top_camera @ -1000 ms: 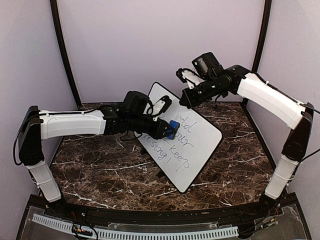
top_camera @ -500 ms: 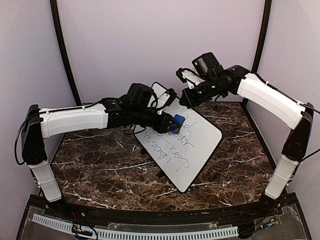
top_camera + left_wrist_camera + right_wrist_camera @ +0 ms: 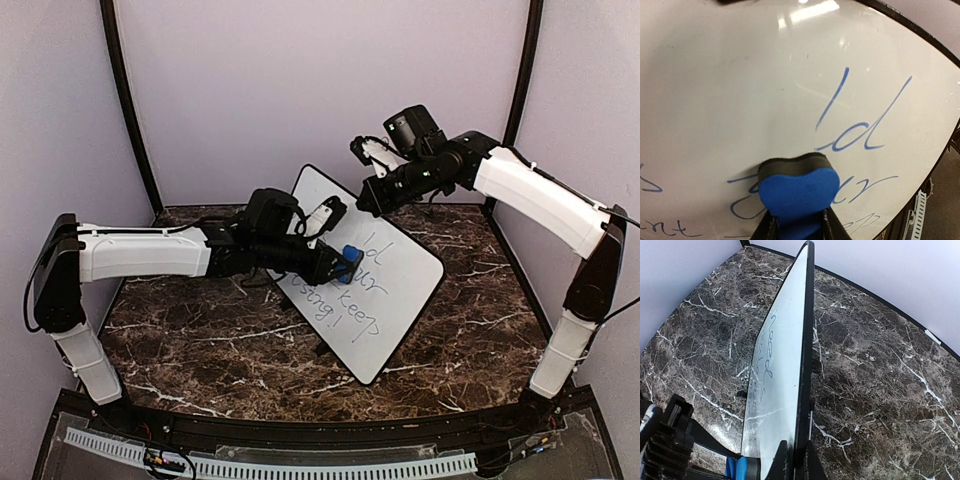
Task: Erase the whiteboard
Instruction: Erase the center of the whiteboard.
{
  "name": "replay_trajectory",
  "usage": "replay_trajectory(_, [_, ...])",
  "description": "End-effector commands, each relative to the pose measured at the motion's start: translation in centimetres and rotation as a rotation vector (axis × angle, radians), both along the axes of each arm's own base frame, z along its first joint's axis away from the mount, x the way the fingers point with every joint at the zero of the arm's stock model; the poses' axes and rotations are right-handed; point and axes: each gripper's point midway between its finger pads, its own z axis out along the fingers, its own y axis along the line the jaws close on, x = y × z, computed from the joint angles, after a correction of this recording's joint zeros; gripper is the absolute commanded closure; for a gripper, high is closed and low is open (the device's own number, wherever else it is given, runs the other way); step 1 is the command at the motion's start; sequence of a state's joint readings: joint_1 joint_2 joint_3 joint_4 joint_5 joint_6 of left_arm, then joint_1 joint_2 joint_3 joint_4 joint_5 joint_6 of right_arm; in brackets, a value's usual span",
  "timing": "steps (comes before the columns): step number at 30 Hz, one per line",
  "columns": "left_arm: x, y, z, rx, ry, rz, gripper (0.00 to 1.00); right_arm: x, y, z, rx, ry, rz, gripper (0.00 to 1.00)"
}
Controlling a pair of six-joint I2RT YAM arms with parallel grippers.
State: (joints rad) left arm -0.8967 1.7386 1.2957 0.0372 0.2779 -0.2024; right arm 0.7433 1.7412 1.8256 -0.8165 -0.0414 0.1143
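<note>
The whiteboard (image 3: 322, 196) stands tilted on its lower edge on the table, with blue handwriting across its middle and lower part. My right gripper (image 3: 366, 203) is shut on its upper black edge; in the right wrist view the fingers (image 3: 783, 460) pinch the board (image 3: 780, 350), seen edge-on. My left gripper (image 3: 338, 258) is shut on a blue eraser (image 3: 349, 253). In the left wrist view the eraser (image 3: 797, 192) presses its dark felt face against the board (image 3: 740, 75) over a written word, just below the letters "ld". The left gripper (image 3: 799, 226) squeezes its blue foam.
The dark marble table (image 3: 200, 330) lies under both arms. Purple walls and black corner posts (image 3: 125, 100) close in the back and sides. Behind the board a thin metal rod (image 3: 811, 421) shows near its back. The left arm (image 3: 667, 440) reaches in beside the board's face.
The left gripper carried the eraser up and to the right across the board, then back down and left. Part of the top word is wiped away. The right gripper kept hold.
</note>
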Motion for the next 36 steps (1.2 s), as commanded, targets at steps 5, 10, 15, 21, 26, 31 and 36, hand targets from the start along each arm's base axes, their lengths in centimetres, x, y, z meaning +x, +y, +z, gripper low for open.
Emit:
replay_trajectory(5, [-1.0, 0.1, -1.9, 0.026, 0.031, -0.014, 1.0, -2.7, 1.8, -2.6, -0.073, 0.03, 0.157, 1.0])
replay_trajectory(10, [-0.1, -1.3, 1.1, -0.023, -0.023, -0.026, 1.0, -2.6, 1.8, -2.5, -0.072, 0.029, 0.157, 1.0])
replay_trajectory(15, [0.3, -3.1, 3.7, -0.056, -0.069, -0.051, 1.0, -2.6, 1.9, -2.5, -0.074, 0.03, 0.156, 1.0])
replay_trajectory(21, [0.9, -3.9, 3.9, -0.05, -0.081, -0.037, 1.0, -2.6, 1.9, -2.5, -0.075, 0.03, 0.157, 1.0])
replay_trajectory(26, [0.5, -2.5, 1.2, 0.022, -0.046, -0.008, 1.0, -2.5, 1.8, -2.5, -0.079, 0.028, 0.156, 1.0])
replay_trajectory(31, [0.1, -0.4, -0.6, 0.08, -0.03, 0.041, 1.0, -2.5, 1.7, -2.6, -0.078, 0.029, 0.155, 1.0])
replay_trajectory(36, [-0.5, 0.7, -2.2, 0.112, -0.006, 0.052, 1.0, -2.5, 1.8, -2.6, -0.075, 0.029, 0.156, 1.0])
